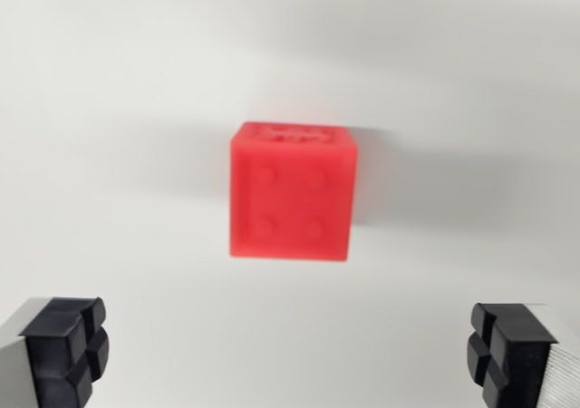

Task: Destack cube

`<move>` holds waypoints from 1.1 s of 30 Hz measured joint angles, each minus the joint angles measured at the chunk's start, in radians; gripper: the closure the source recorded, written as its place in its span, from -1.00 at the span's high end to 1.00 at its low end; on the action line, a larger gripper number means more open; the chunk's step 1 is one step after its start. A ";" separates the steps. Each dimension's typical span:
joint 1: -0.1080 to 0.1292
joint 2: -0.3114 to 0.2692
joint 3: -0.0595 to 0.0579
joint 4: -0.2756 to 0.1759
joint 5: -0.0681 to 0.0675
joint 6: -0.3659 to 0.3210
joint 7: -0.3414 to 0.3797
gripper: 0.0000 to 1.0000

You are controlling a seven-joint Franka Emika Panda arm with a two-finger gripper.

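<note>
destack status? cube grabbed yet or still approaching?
Done: the red cube is off the stack and released. The red cube sits on the white table. In hand: the gripper is open and empty, fingers wide apart at the bottom of the wrist view, the cube ahead between their lines. Left: only to back away from it. Only one cube is clearly visible; the picture is blurry.

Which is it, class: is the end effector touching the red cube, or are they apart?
Apart. The wrist view shows bare white table between the red cube and both fingertips of the open end effector.
</note>
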 joint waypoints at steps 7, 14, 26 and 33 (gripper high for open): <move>0.001 -0.072 0.000 0.008 0.009 -0.079 -0.007 1.00; 0.002 -0.137 0.000 0.026 0.016 -0.163 -0.012 1.00; 0.002 -0.224 0.000 0.070 0.023 -0.293 -0.016 1.00; 0.002 -0.257 0.000 0.098 0.024 -0.355 -0.018 1.00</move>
